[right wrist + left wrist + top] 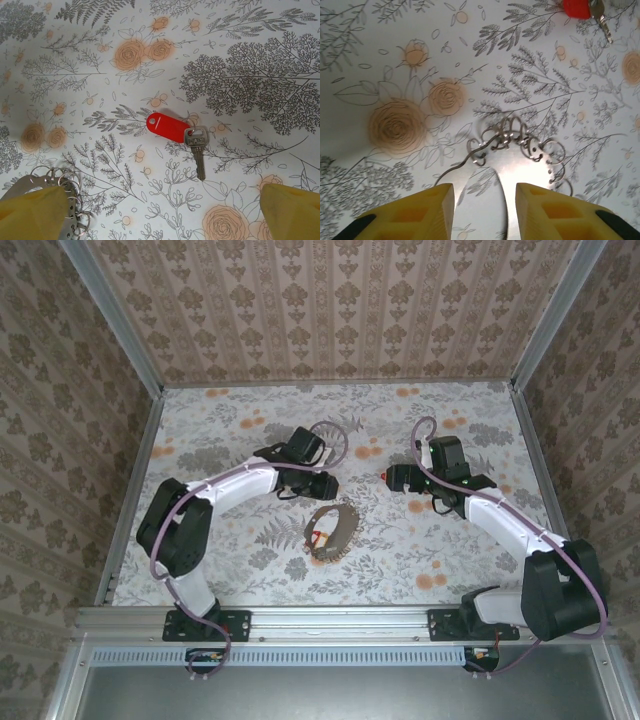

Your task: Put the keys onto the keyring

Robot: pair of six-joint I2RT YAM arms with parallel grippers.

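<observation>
Both arms reach out over the flowered table (420, 560), elbows bent, forearms angled in toward the middle, hands roughly facing each other. The left hand (322, 485) is low and points at the keyring (346, 519). In its wrist view the yellow fingers (420, 212) are partly apart and grip nothing, with the keyring's small wire rings just ahead of the tips. The right hand (397, 477) hovers over a red-headed key (170, 126), spread wide and holding nothing. That key lies flat on the table, silver shaft pointing back toward the hand, midway between the two fingertips. The keyring sits near the table's middle, between the hands and a bit nearer the arm bases. A second red key (318, 537) lies inside the loop; cannot tell if it is threaded on.
</observation>
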